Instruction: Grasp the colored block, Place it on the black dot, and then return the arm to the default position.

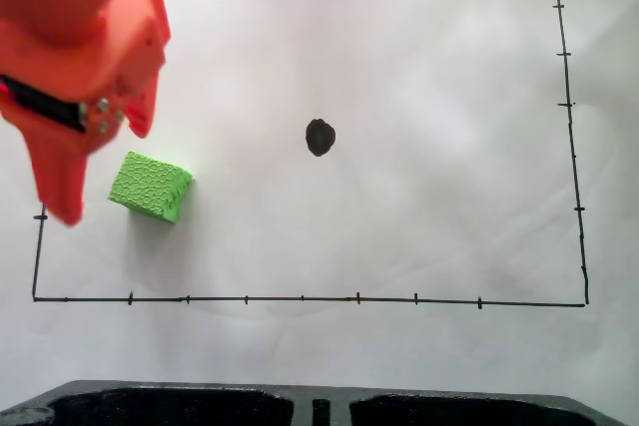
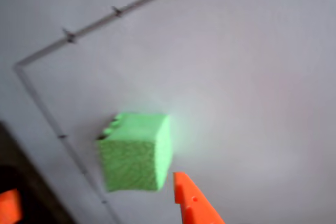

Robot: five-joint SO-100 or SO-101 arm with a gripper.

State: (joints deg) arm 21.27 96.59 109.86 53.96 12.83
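The lime-green block (image 1: pixel 151 187) rests on the white paper near the lower-left corner of the drawn rectangle. The orange arm's gripper (image 1: pixel 102 175) hangs at the left of the fixed view, open, its long pointed finger (image 1: pixel 60 192) just left of the block and the short finger (image 1: pixel 140 122) above it. In the wrist view the block (image 2: pixel 136 150) lies ahead of the gripper (image 2: pixel 97 195), with one orange fingertip (image 2: pixel 186 192) to its lower right and nothing held. The black dot (image 1: pixel 319 137) sits bare near the paper's middle, well right of the block.
A thin black border line (image 1: pixel 300 298) with tick marks frames the paper. A dark moulded object (image 1: pixel 200 408) runs along the bottom edge of the fixed view. White paper stretches from the block to the dot.
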